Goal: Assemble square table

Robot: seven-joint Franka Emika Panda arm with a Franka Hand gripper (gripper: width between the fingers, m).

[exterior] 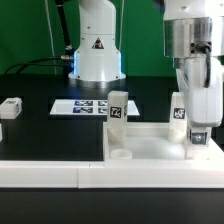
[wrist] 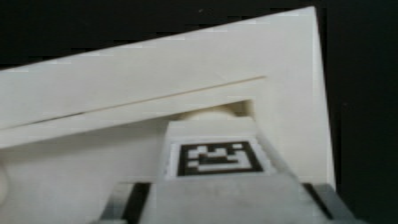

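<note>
While the arm is reaching down at the exterior view's right, the gripper (exterior: 197, 137) is clamping a white leg (exterior: 181, 112) between its fingers, its black-and-white tag facing the camera. In the wrist view the same leg (wrist: 221, 150) is showing between the two grey fingers (wrist: 128, 202), its far end sitting in or right at a round corner socket; whether it is fully seated is hard to make out, since the leg itself is covering the hole. The fingertips are partly cut off at the edge of the wrist picture, and the picture is blurred.

Under the gripper, the square table slab (exterior: 150, 140) is lying flat at the near right of the black tabletop, its raised rim showing, and an open round socket (exterior: 119, 155) is sitting at its near left corner. A second tagged leg (exterior: 117, 106) is standing upright just at the slab's far left corner. Farther left, the marker board (exterior: 85, 105) is lying flat in front of the robot's white base (exterior: 96, 50). Another small white block (exterior: 10, 108) is sitting at the far left edge, partly cut off. A long white rail (exterior: 50, 172) is running along the near edge.
</note>
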